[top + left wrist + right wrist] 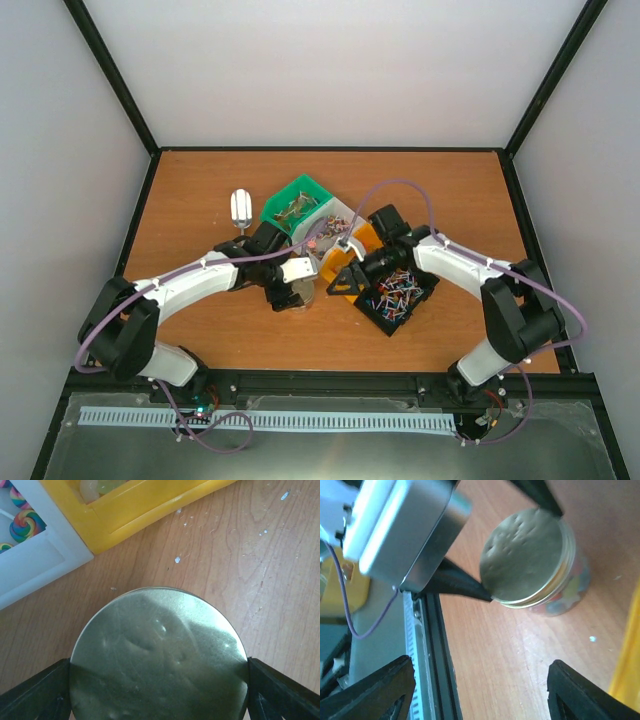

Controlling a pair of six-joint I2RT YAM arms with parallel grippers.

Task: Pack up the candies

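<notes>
A clear jar (565,592) with candies inside stands on the table under a gold metal lid (159,645). My left gripper (159,692) is shut on that lid, one black finger (35,692) pressed to each side of its rim; the right wrist view shows both tips touching the lid (525,555). My right gripper (480,695) hovers open just right of the jar, over the yellow bin's front edge, holding nothing. From above, the jar (297,292) sits under my left gripper (293,283), with my right gripper (338,272) beside it. More candies (398,290) fill a black bin.
A green bin (297,207), a white bin (330,222) with swirl lollipops (22,522), a yellow bin (150,505) and the black bin (425,290) crowd behind and right of the jar. A metal scoop (240,207) lies left of the green bin. The table's front rail (427,645) is near.
</notes>
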